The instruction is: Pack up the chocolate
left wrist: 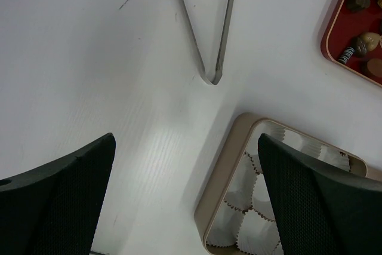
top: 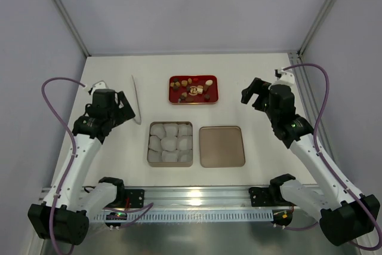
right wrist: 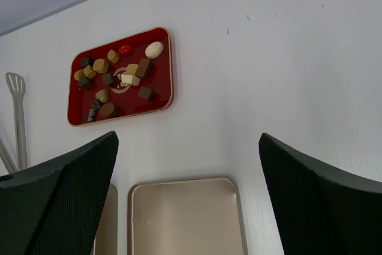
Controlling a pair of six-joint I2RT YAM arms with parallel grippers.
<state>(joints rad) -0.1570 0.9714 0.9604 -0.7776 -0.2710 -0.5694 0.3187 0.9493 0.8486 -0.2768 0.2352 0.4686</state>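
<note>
At the far middle of the bench (top: pixel 236 70) I see the chocolate (top: pixel 192 89), all of it lying on the red tray (top: pixel 216 88): small dark, tan and cream pieces scattered loosely. Near of the tray sit the tin (top: pixel 148 147), on the left and filled with white paper cups (top: pixel 170 141), and its lid (top: pixel 221 146) just beside it on the right. None of the cups holds a sweet. Tongs (top: pixel 136 100) lie left of the tray, far of the tin.

My left claw (top: pixel 126 110) hangs over the bare bench by the tin's far left corner, fingers spread wide, gripping nothing. My right claw (top: pixel 253 92) hangs right of the tray, also wide open and empty; its wrist camera looks down on lid and tray.
</note>
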